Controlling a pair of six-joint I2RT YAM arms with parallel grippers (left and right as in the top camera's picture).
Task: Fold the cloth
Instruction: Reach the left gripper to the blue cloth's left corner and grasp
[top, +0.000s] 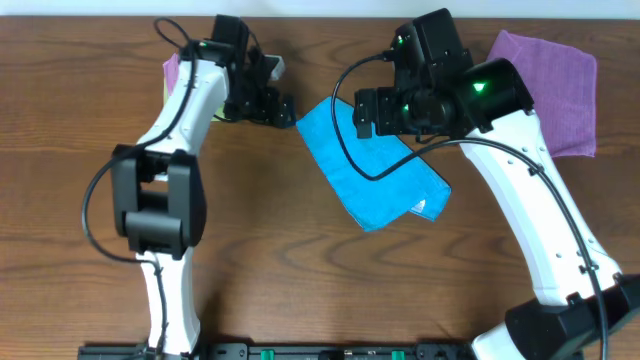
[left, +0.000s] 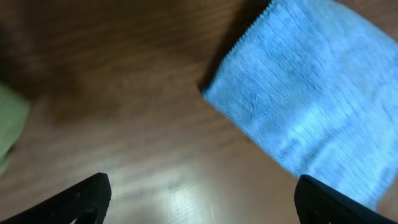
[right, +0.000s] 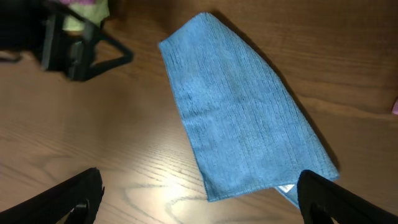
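1. The cloth (top: 375, 185) lies flat on the table (top: 300, 290) just above centre; it looks already doubled into an oblong running from 10 o'clock to 4 o'clock; a lower layer and a pale tag (right: 285, 186) peek out at the 4 o'clock end.
2. The left gripper (top: 280, 108) hangs just beside the cloth's 10 o'clock corner, jaws spread wide, holding nothing; the right gripper (top: 365, 115) hovers above the 12 o'clock edge, equally wide and empty.
3. The ribbed microfibre is probably light, limp and grippy, not fragile; it should sag when lifted, and its layers may slide apart.
4. The best hold is likely a pinch through both layers at the two corners of the 10 o'clock end, carrying them towards 4 o'clock.
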